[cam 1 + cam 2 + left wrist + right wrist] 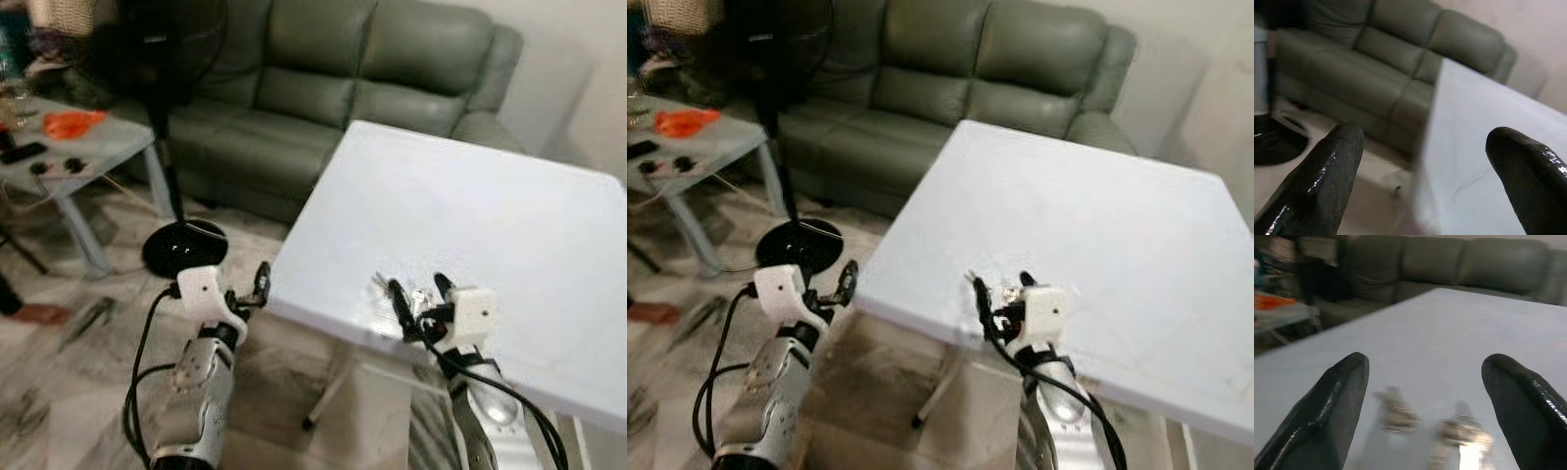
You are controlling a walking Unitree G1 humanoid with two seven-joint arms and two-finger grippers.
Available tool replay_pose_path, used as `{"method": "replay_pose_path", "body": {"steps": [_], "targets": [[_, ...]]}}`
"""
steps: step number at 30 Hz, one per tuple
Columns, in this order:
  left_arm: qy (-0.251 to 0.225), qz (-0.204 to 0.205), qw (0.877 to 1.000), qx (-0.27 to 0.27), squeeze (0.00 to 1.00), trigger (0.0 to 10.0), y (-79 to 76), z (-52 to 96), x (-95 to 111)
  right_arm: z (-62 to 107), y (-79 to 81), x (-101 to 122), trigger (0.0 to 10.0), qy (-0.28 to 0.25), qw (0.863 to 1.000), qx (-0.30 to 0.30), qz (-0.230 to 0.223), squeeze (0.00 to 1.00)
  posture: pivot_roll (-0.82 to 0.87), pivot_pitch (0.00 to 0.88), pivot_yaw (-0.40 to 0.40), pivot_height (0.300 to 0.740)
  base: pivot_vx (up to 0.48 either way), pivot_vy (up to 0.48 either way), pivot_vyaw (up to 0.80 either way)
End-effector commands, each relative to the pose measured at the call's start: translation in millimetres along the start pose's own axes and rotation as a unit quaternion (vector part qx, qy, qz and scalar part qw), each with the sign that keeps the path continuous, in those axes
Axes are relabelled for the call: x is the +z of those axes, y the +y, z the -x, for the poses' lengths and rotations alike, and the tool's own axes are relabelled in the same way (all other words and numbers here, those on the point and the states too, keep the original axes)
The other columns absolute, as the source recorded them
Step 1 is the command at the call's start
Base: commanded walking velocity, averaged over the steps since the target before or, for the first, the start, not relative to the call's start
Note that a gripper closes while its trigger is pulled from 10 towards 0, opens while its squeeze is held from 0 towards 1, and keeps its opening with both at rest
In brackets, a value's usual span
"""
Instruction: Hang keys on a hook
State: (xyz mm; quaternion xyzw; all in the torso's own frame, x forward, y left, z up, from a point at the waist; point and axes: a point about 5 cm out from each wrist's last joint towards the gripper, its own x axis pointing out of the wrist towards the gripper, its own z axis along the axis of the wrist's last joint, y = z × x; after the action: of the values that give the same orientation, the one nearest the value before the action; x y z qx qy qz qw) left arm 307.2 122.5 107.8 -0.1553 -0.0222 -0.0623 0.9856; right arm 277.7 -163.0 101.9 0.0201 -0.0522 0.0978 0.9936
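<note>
A small bunch of silver keys (415,297) lies on the white table (470,206) close to its near edge. My right gripper (419,298) is open, low over the table, with one black finger on each side of the keys (1430,423). The keys look blurred in the right wrist view. My left gripper (257,285) hovers just off the table's near left corner, open and holding nothing. Its fingers (1327,181) frame the table edge and the sofa beyond.
A green leather sofa (343,88) stands behind the table. A black standing fan with a round base (183,245) is on the floor to the left. Further left is a low grey table (69,147) with an orange item and small dark objects.
</note>
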Motion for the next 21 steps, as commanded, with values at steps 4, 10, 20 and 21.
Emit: {"method": "replay_pose_path", "body": {"steps": [4,10,20,21], "targets": [[0.003,0.001,1.000,-0.014,0.00,10.0,-14.1,-1.6,-2.5,4.9,-11.3,-0.1,10.0,0.005,1.000,-0.019,0.004,0.00,0.01,0.027,-0.085,0.740,0.163,0.147,0.00],[0.018,-0.009,1.000,-0.013,0.00,10.0,-16.6,-0.7,-6.3,4.9,-11.6,-0.3,10.0,0.006,1.000,-0.017,0.005,0.00,0.01,0.025,-0.087,0.740,0.000,0.000,0.00],[0.023,-0.030,0.997,-0.060,0.00,10.0,-29.2,6.0,-10.6,4.7,-12.2,-0.5,10.0,0.015,1.000,0.012,0.019,0.00,0.01,0.019,-0.089,0.740,0.000,0.000,0.00],[0.023,-0.030,0.997,-0.060,0.00,10.0,-29.2,6.0,-10.6,4.7,-12.2,-0.5,10.0,0.015,1.000,0.012,0.019,0.00,0.01,0.019,-0.089,0.740,0.000,0.000,0.00]]}}
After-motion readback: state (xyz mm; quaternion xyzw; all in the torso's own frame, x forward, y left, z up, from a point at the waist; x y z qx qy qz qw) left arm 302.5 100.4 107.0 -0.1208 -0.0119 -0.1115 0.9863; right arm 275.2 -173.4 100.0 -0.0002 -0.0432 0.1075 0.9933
